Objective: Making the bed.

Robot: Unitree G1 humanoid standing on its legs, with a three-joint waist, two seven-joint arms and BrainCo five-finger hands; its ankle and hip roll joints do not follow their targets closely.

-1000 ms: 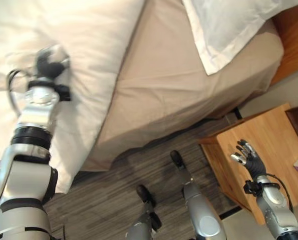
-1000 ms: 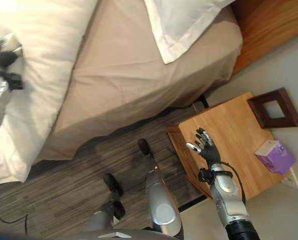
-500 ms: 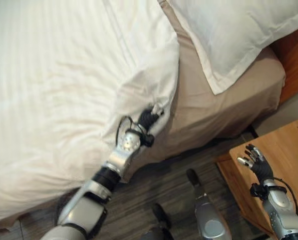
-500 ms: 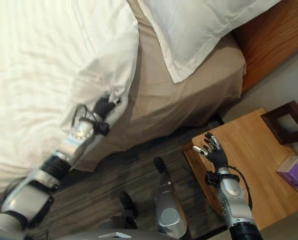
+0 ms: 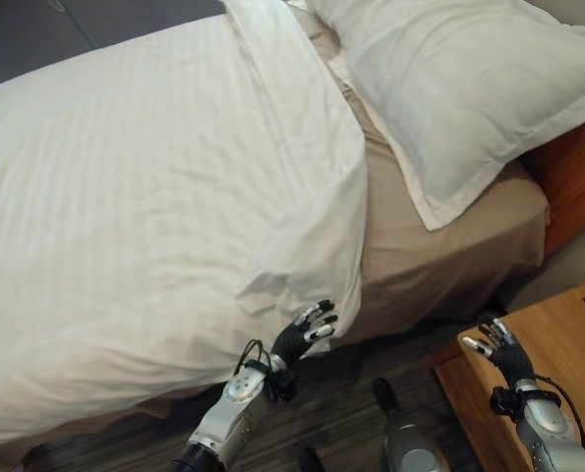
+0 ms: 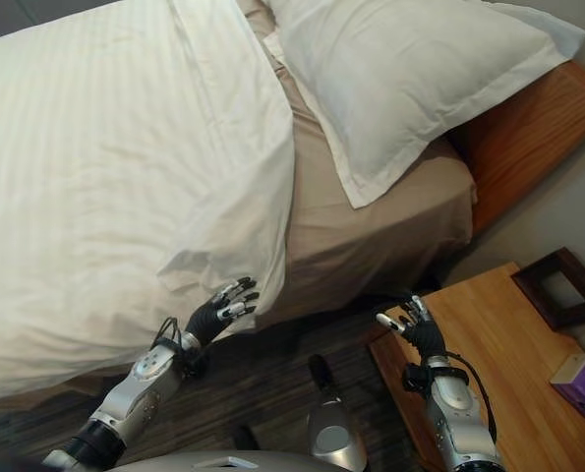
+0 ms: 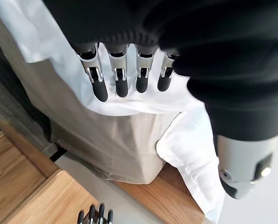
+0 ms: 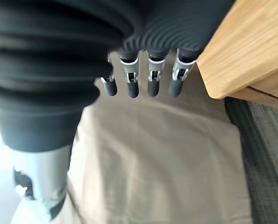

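A soft, light white duvet is spread across the bed, its hanging corner probably best gripped. The left hand is shown spread, empty, beside it; the right hand relaxed.

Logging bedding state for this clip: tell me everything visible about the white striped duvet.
The white duvet with faint woven stripes looks like soft cotton. It lies spread over most of the bed, its top edge short of the white pillow, leaving beige sheet bare. Its near corner is rumpled and hangs over the mattress side. The left hand, fingers straight, sits just off that corner, holding nothing.
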